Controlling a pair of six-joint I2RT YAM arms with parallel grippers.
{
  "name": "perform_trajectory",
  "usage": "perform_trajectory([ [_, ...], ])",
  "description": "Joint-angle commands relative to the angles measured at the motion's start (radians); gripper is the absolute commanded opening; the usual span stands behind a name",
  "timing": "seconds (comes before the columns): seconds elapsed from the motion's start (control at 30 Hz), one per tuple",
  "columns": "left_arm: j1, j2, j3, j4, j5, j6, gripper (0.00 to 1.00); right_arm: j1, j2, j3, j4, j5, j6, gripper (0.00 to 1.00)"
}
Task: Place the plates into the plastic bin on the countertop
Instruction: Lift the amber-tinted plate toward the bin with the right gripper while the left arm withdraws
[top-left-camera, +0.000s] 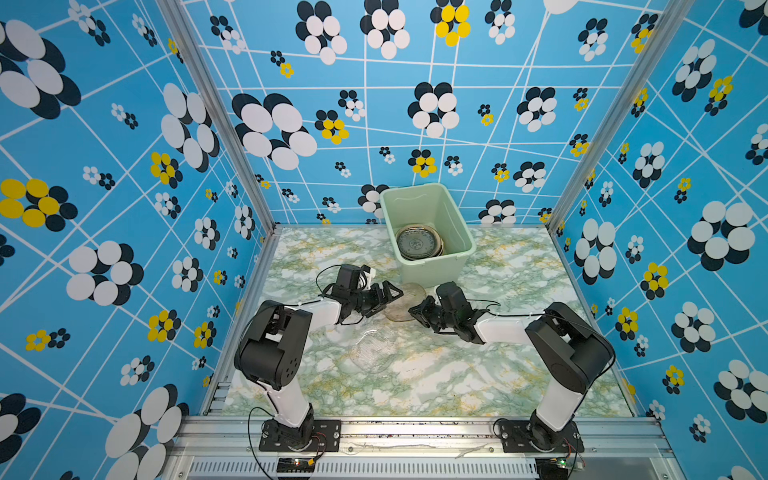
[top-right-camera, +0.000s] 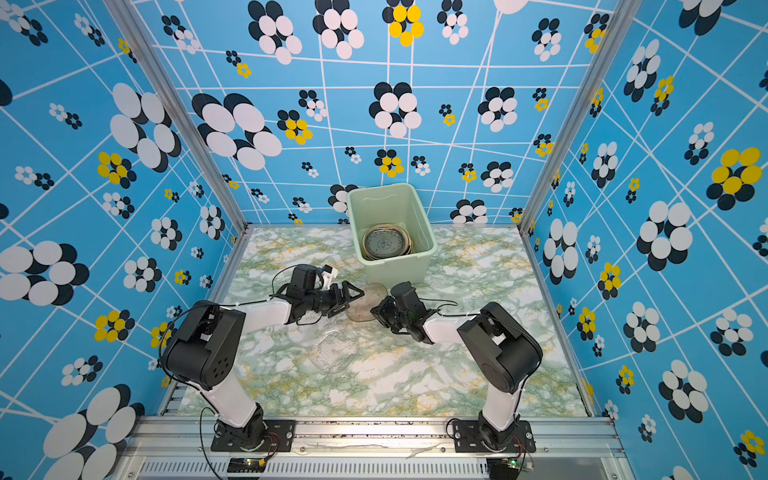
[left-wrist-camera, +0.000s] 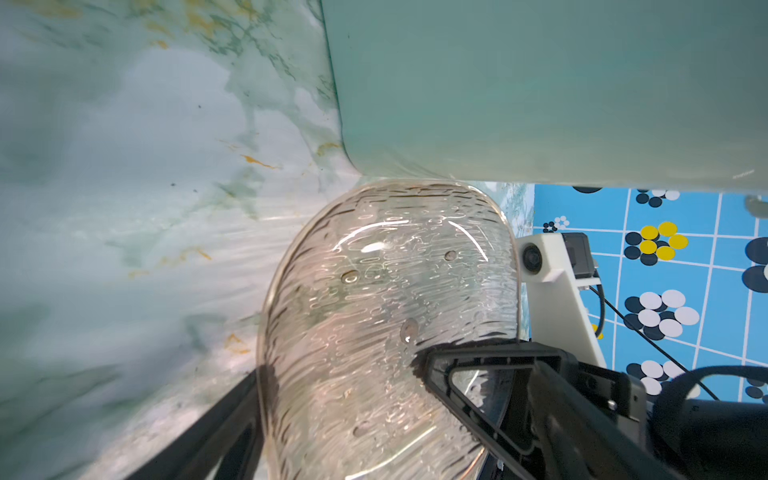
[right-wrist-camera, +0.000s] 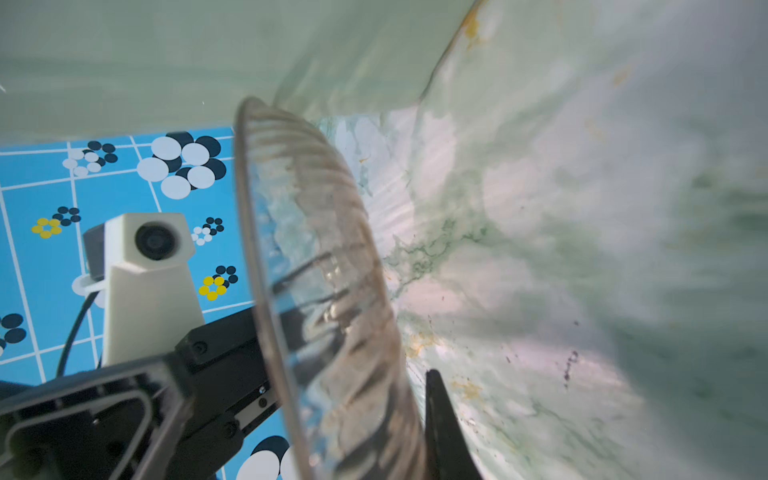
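A ribbed brown glass plate (top-left-camera: 402, 302) (top-right-camera: 365, 305) sits tilted between my two grippers, just in front of the plastic bin (top-left-camera: 428, 270) (top-right-camera: 392, 270). My right gripper (top-left-camera: 417, 312) (right-wrist-camera: 386, 399) is shut on its rim, one finger (right-wrist-camera: 436, 415) against the underside. On the opposite rim my left gripper (top-left-camera: 385, 298) (left-wrist-camera: 336, 370) stands open, its jaws astride the plate (left-wrist-camera: 374, 311) without closing. A clear glass plate (top-left-camera: 372, 349) (top-right-camera: 332, 349) lies flat on the countertop (top-left-camera: 478, 374) nearer the front. Several stacked plates (top-left-camera: 417, 243) (top-right-camera: 384, 243), a grey patterned one on top, lie in the bin.
The bin stands against the blue flowered back wall (top-left-camera: 415, 124), and its near wall (left-wrist-camera: 540, 83) is close behind the held plate. Aluminium posts and side walls close off both sides. A metal rail (top-left-camera: 415, 432) carries both arm bases along the front edge.
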Motion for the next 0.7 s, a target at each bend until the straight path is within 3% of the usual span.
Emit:
perform_trajectory([
  [0.0, -0.008, -0.051, -0.025, -0.01, -0.012, -0.008, 0.97, -0.005, -0.071, -0.018, -0.054, 0.037, -0.011, 0.02],
  [0.13, -0.009, -0.109, -0.036, -0.034, -0.018, -0.01, 0.97, -0.003, -0.149, -0.028, -0.15, 0.048, -0.021, 0.0],
  [0.33, -0.008, -0.243, -0.053, -0.151, -0.053, 0.039, 0.99, 0.021, -0.303, 0.004, -0.461, 0.044, -0.105, 0.0],
  [0.67, 0.007, -0.503, -0.079, -0.314, -0.153, 0.087, 0.99, 0.037, -0.634, 0.004, -0.81, 0.111, -0.136, 0.0],
])
